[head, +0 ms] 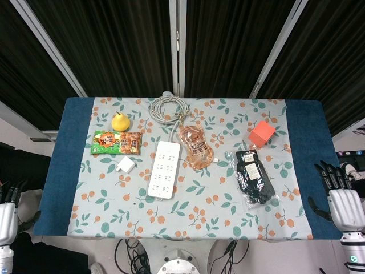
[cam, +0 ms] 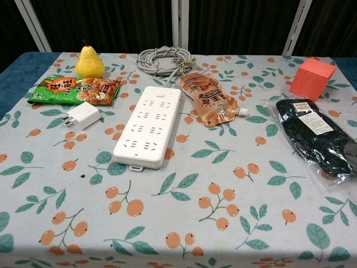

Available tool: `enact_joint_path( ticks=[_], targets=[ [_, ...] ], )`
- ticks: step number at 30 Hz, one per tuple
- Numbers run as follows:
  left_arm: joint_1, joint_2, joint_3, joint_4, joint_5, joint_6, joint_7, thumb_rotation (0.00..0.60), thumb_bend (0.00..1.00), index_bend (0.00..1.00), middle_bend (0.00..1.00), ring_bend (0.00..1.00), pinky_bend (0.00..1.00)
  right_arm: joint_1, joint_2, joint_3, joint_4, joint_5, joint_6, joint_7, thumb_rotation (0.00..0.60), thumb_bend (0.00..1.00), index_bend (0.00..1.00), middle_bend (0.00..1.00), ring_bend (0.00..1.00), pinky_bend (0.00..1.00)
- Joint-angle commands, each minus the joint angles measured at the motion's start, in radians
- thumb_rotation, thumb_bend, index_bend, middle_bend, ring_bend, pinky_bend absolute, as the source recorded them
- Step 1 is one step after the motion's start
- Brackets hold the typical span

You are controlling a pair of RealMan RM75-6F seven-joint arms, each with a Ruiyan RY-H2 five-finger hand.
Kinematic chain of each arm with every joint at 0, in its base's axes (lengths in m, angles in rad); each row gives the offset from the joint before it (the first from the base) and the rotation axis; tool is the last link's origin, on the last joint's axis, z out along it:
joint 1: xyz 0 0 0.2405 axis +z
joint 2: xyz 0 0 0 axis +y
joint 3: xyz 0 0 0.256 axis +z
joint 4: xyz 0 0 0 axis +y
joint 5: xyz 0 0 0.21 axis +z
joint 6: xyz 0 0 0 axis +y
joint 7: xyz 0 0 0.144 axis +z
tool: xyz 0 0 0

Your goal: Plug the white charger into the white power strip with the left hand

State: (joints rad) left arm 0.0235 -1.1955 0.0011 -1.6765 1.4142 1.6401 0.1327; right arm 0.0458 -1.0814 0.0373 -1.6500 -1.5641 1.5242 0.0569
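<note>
The white charger [head: 125,165] [cam: 81,115] lies flat on the patterned tablecloth, just left of the white power strip [head: 164,169] [cam: 149,125], with a small gap between them. The strip lies lengthwise, sockets up, and its grey cable [head: 167,107] [cam: 163,60] is coiled at the far edge. My left hand [head: 8,214] hangs off the table's near left corner, fingers apart, holding nothing. Off the near right edge is my right hand [head: 336,197], also empty with fingers spread. Neither hand appears in the chest view.
A yellow pear [head: 120,121] [cam: 90,61] and a green snack packet [head: 116,142] [cam: 75,89] lie behind the charger. An orange drink pouch [head: 196,147] [cam: 211,99] sits right of the strip. Further right are a red cube [head: 262,133] [cam: 312,79] and bagged black gloves [head: 254,176] [cam: 321,138].
</note>
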Motion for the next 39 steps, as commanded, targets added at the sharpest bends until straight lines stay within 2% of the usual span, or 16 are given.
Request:
enact_joint_path(
  ticks=[1,7,11,16,18,25,32,36,39],
  targets=[
    [0.001,-0.002,0.000,0.000,0.002,-0.010,-0.003,0.600,0.19,0.15,0.17,0.05,0.02,0.000,0.001,-0.001,-0.002,-0.004,0.001,0.002,0.600,0.27,0.00,0.00,0.00,0.00],
    [-0.003,0.000,-0.007,0.003,0.023,-0.018,-0.008,0.600,0.19,0.15,0.17,0.05,0.02,0.001,0.004,-0.005,-0.001,-0.018,0.004,0.013,0.600,0.28,0.00,0.00,0.00,0.00],
    [-0.049,0.010,-0.024,-0.008,0.065,-0.059,-0.002,0.600,0.18,0.15,0.17,0.05,0.02,0.001,0.007,-0.001,0.002,-0.027,0.017,0.023,0.600,0.27,0.00,0.00,0.00,0.00],
    [-0.191,0.018,-0.062,-0.026,0.126,-0.223,-0.033,0.600,0.19,0.17,0.18,0.05,0.02,0.008,0.012,0.004,0.002,-0.043,0.024,0.033,0.600,0.27,0.00,0.00,0.00,0.00],
    [-0.264,0.007,-0.086,-0.017,0.131,-0.312,-0.066,0.600,0.23,0.20,0.20,0.05,0.02,0.011,0.012,0.005,0.002,-0.045,0.022,0.034,0.600,0.27,0.00,0.00,0.00,0.00],
    [-0.498,-0.060,-0.155,0.059,0.045,-0.641,-0.102,0.600,0.39,0.21,0.21,0.05,0.02,0.019,0.010,0.007,0.006,-0.036,0.008,0.044,0.600,0.27,0.00,0.00,0.00,0.00],
    [-0.639,-0.155,-0.185,0.167,-0.025,-0.816,-0.150,0.600,0.45,0.21,0.21,0.05,0.02,0.022,0.005,0.011,0.018,-0.010,-0.008,0.057,0.600,0.27,0.00,0.00,0.00,0.00],
    [-0.686,-0.188,-0.185,0.214,-0.071,-0.887,-0.164,0.600,0.45,0.21,0.21,0.05,0.02,0.023,0.003,0.014,0.026,0.003,-0.016,0.066,0.600,0.27,0.00,0.00,0.00,0.00],
    [-0.702,-0.212,-0.183,0.240,-0.095,-0.903,-0.175,0.600,0.44,0.21,0.21,0.05,0.02,0.025,0.000,0.015,0.035,0.011,-0.021,0.074,0.600,0.27,0.00,0.00,0.00,0.00]
  ],
)
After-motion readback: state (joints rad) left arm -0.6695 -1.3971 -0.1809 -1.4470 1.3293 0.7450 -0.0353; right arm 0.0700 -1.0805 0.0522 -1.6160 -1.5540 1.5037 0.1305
